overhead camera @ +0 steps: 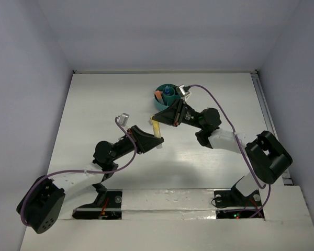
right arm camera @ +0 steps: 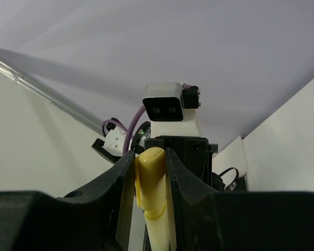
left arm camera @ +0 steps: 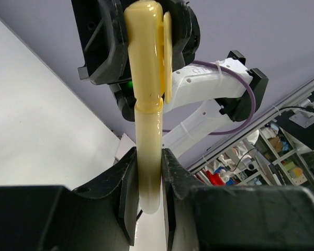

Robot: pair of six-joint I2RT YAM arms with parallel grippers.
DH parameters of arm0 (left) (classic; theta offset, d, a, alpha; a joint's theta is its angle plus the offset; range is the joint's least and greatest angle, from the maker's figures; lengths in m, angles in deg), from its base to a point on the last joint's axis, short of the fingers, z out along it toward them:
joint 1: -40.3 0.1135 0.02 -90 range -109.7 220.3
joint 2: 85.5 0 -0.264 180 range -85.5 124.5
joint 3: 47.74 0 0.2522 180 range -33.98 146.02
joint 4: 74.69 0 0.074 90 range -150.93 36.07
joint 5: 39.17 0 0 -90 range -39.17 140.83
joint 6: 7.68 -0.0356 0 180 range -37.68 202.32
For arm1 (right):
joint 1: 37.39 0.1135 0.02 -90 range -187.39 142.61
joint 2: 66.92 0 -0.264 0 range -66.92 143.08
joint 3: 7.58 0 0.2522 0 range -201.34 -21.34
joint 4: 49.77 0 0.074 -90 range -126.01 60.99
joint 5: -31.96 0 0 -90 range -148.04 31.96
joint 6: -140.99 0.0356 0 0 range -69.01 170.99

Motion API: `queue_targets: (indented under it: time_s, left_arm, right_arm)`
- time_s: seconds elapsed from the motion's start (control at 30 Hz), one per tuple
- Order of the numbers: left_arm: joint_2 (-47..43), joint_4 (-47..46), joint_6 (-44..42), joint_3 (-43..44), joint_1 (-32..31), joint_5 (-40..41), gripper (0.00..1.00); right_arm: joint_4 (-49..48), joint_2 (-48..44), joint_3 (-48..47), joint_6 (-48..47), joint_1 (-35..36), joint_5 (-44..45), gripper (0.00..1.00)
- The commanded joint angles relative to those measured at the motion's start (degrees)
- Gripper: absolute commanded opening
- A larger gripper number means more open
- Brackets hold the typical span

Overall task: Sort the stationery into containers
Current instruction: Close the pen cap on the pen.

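Note:
A yellow pen [overhead camera: 156, 128] is held above the table between both grippers. My left gripper [overhead camera: 150, 139] is shut on its plain end, seen in the left wrist view [left arm camera: 148, 180] with the pen [left arm camera: 146, 104] running up to the capped end. My right gripper [overhead camera: 163, 119] is shut on the capped end, seen in the right wrist view [right arm camera: 149, 163] with the cap [right arm camera: 152, 178] between its fingers. The round teal organizer [overhead camera: 160, 102] stands just behind the right gripper, with an orange item [overhead camera: 159, 96] and a blue item [overhead camera: 167, 92] inside.
The white table [overhead camera: 110, 104] has walls to the left, behind and to the right. A metal rail [overhead camera: 269, 125] runs along the right edge. The two arm bases sit at the near edge.

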Motion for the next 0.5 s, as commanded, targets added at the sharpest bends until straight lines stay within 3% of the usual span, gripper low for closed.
queue_targets:
  time_s: [0.0, 0.47]
  left_arm:
    - [-0.72, -15.86, 1.12, 2.47, 1.14, 0.37, 0.0]
    - [-3.62, -17.19, 1.56, 6.16, 2.73, 0.11, 0.0]
  right_arm:
    - [-24.44, -2.06, 0.27, -2.05, 1.86, -1.49, 0.0]
    - [-24.44, -3.55, 0.54, -6.01, 5.2, -2.54, 0.0]
